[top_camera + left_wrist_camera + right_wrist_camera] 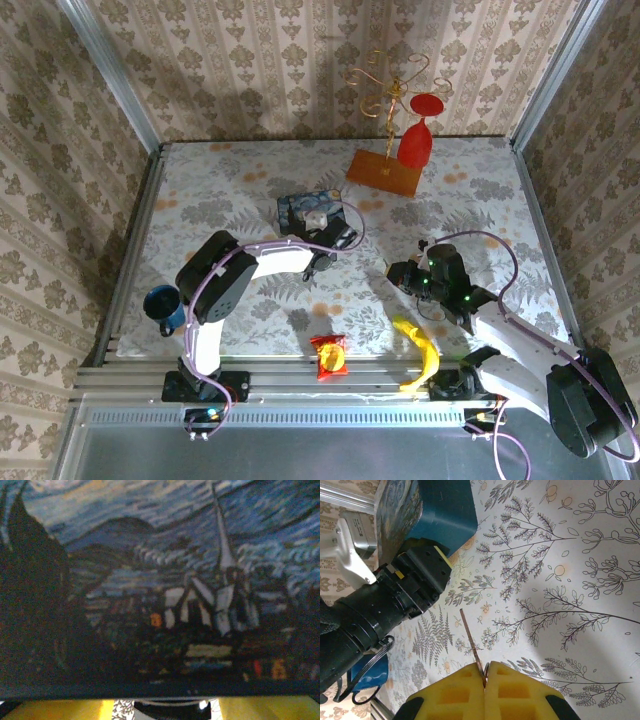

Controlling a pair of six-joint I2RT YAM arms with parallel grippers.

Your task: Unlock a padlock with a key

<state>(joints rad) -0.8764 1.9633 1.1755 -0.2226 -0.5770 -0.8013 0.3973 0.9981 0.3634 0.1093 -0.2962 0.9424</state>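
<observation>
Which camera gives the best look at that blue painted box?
The top external view: most of the blue tin shows. The left wrist view gives a blurry close-up of its painted side; the right wrist view catches one corner.

Table [230, 180], floral-print cover. Blue painted tin box [296, 208] at centre. Orange wooden base [380, 175] with gold wire stand, at the back, just right of centre. Red glass [415, 145], foot up, just behind base. Blue mug [163, 305] at left edge. Red snack packet [330, 355] and banana [420, 345] at near edge.

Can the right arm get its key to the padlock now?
Can't tell: no padlock shows atop the tin; left fingers at the tin's near side block a low path.
</observation>
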